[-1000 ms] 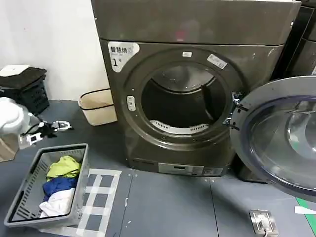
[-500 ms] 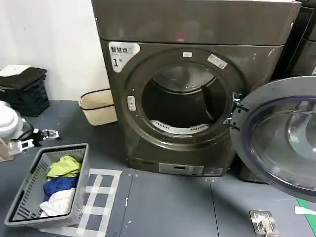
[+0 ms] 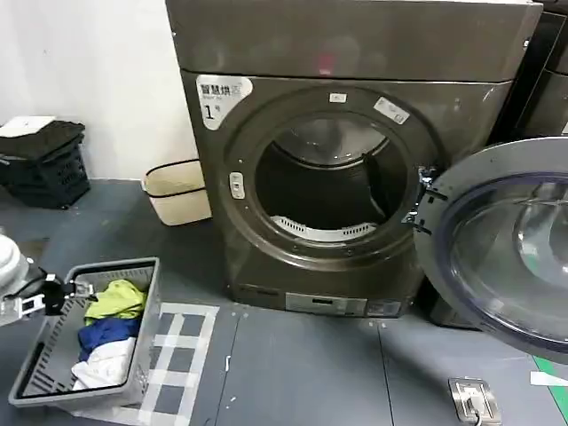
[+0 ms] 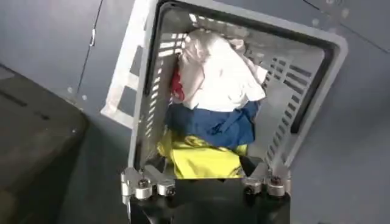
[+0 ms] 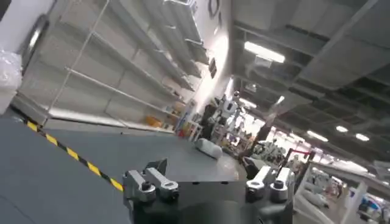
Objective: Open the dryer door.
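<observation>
Chrome-ringed, the dryer door [image 3: 506, 248] already hangs swung wide at the right of the drum, far from the left gripper [image 3: 55, 293], whose open, empty jaws hover over the laundry basket [image 3: 142, 275].

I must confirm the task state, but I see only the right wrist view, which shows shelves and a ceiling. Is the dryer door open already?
Observer: Yes. In the head view the dryer door stands swung wide to the right, and the drum is exposed.
Operator: Where is the left gripper?
Observer: The left gripper is low on the left, at the rim of the laundry basket, well apart from the door.
Operator: Does it hold something?
Observer: No. In the left wrist view its fingers are open above the clothes in the basket.
</observation>
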Tool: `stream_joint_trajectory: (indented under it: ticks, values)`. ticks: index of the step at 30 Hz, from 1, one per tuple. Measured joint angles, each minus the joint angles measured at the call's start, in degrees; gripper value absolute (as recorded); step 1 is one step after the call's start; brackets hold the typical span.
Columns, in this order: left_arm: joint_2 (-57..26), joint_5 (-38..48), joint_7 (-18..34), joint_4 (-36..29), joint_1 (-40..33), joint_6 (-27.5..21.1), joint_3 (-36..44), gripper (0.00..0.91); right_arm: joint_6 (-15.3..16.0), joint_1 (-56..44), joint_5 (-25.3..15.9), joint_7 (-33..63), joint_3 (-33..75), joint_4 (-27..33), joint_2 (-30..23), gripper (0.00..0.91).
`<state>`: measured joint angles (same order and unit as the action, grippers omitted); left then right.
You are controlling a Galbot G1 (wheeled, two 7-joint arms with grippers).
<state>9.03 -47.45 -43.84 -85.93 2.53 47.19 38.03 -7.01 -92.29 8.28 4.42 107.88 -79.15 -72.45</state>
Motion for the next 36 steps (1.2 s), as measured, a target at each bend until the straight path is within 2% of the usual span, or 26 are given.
stream_joint_trajectory:
  ticks: [4, 36]
  values:
    - [-0.51, 1.66, -0.01, -0.12, 0.33, -0.01, 0.73, 0.907, -1.0, 0.02, 1.84, 0.09, 0.1, 0.7, 0.0, 0.907]
    - [-1.73, 3.98, 0.1, -1.25, 1.08, 0.0, 5.2, 0.907, -2.05, 0.68, 2.07, -0.4, -0.51, 0.82, -0.4, 0.907]
